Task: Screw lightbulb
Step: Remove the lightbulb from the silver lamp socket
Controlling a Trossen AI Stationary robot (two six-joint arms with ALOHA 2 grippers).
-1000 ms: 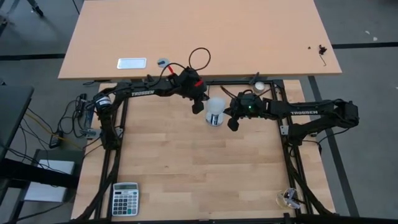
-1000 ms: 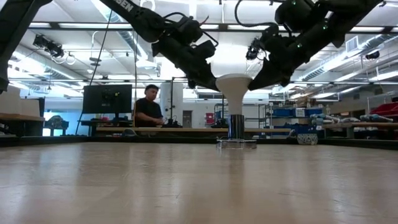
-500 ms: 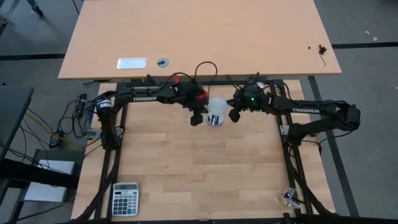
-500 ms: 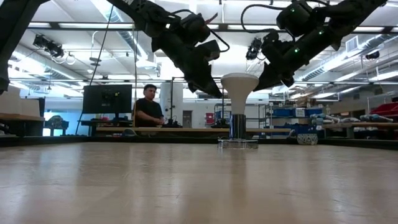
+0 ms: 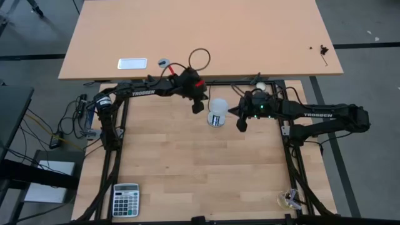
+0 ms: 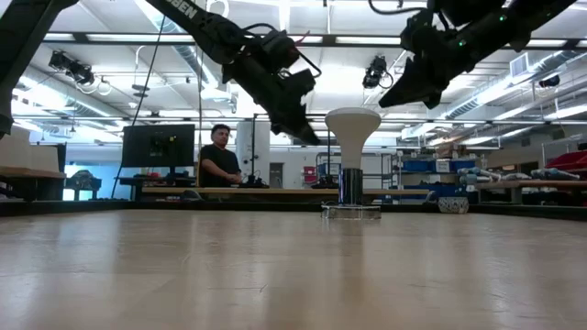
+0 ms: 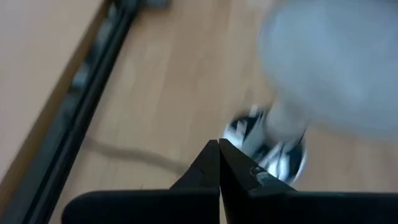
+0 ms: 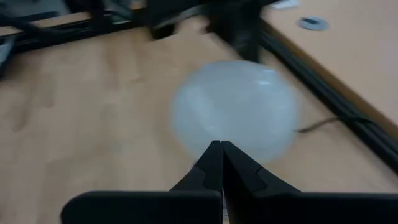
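The white frosted lightbulb [image 5: 217, 111] stands upright, its narrow base in the silver socket [image 6: 350, 186], which stands on a round base on the wooden table. The bulb also shows in the low view [image 6: 353, 123], the left wrist view [image 7: 336, 68] and the right wrist view [image 8: 233, 109]. My left gripper [image 5: 197, 107] hovers shut just left of the dome, above the table [image 6: 309, 137]. My right gripper [image 5: 241, 123] hovers shut to the dome's right, raised above it [image 6: 389, 99]. Neither touches the bulb.
A thin black cord [image 7: 124, 152] runs from the socket toward the far frame rail. A calculator [image 5: 125, 199] lies near the front left corner and a clear object [image 5: 289, 199] at the front right. A second table [image 5: 200, 31] stands behind. A person [image 6: 220, 156] sits far off.
My left gripper swung in close to the bulb's left side, then drew back toward the far edge and up. My right gripper has moved away from the bulb, toward the table's right and upward. The bulb has stayed upright in the socket.
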